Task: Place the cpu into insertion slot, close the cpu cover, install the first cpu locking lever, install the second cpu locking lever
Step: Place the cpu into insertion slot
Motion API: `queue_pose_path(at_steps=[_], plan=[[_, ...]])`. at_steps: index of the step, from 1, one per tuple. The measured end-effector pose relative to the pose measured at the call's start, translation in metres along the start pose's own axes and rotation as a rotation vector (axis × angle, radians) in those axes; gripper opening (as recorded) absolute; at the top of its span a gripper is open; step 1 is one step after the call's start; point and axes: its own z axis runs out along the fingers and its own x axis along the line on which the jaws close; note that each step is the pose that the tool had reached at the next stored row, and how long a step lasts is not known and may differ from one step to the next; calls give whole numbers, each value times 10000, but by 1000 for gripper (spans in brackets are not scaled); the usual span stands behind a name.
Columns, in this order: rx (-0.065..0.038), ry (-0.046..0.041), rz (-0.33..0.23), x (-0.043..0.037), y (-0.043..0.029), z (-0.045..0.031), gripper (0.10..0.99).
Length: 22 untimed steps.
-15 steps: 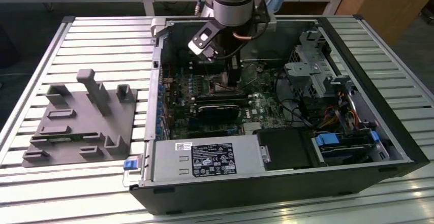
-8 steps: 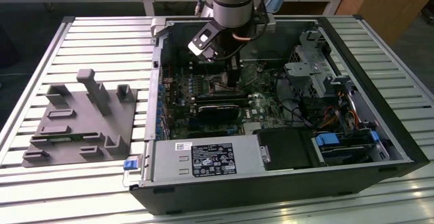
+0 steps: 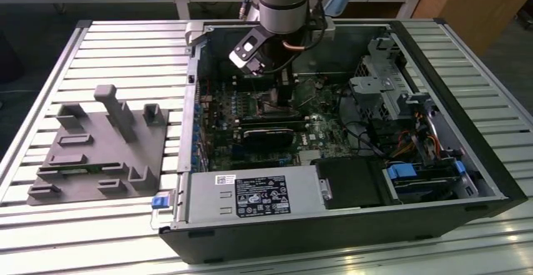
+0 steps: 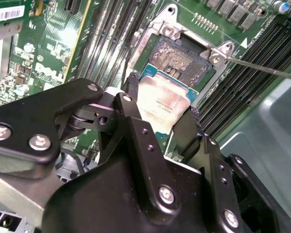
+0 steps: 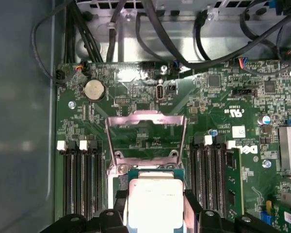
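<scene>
The end effector [image 4: 161,101] is clamped on the cpu [image 5: 155,204], a finger on each of two opposite edges, holding it flat. Just beneath and ahead of the fingertips lies the uncovered insertion slot [image 4: 177,56]. Beyond that, the cpu cover [image 5: 146,118] stands swung up. Whether the cpu touches the slot is unclear.
</scene>
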Motion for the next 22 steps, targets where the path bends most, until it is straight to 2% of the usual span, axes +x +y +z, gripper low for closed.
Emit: queue_pose_path(at_steps=[11, 22], plan=[[0, 1, 1, 26, -106, 81, 537], [-1, 0, 10, 29, -126, 180, 537]])
